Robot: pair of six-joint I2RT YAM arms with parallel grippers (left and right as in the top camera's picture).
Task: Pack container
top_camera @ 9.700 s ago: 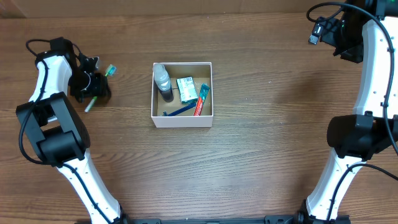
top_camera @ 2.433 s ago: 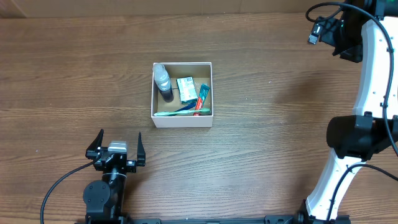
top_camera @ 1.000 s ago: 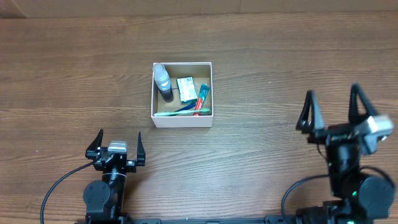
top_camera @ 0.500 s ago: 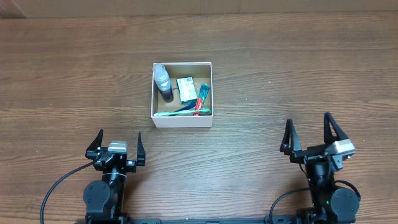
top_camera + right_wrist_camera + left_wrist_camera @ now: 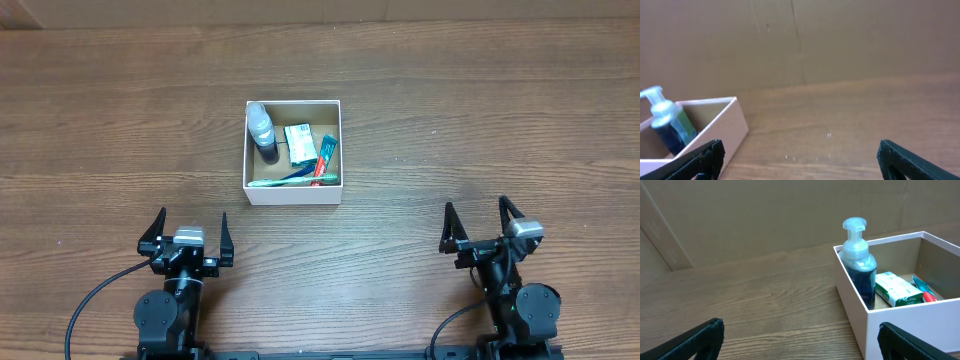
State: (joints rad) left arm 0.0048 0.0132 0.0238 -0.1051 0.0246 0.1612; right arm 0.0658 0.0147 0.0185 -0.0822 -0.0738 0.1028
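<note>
The container point(image 5: 248, 186), a square white-walled cardboard box with a brown floor, sits mid-table. It holds an upright pump bottle point(image 5: 262, 129), a green packet point(image 5: 300, 142), a red tube point(image 5: 322, 160) and a green toothbrush point(image 5: 290, 181) lying along the near wall over a blue item. My left gripper point(image 5: 190, 232) is open and empty near the front edge, left of the box. My right gripper point(image 5: 480, 225) is open and empty at the front right. The left wrist view shows the box point(image 5: 900, 325) and bottle point(image 5: 858, 255). The right wrist view shows the box's wall point(image 5: 727, 127).
A brown cardboard wall point(image 5: 765, 215) runs along the table's far side. Wooden table point(image 5: 450, 120) surrounds the box on all sides.
The left arm put the green toothbrush into the box and came back to the front edge. The right arm came down from the far right corner to the front right, still settling lower.
</note>
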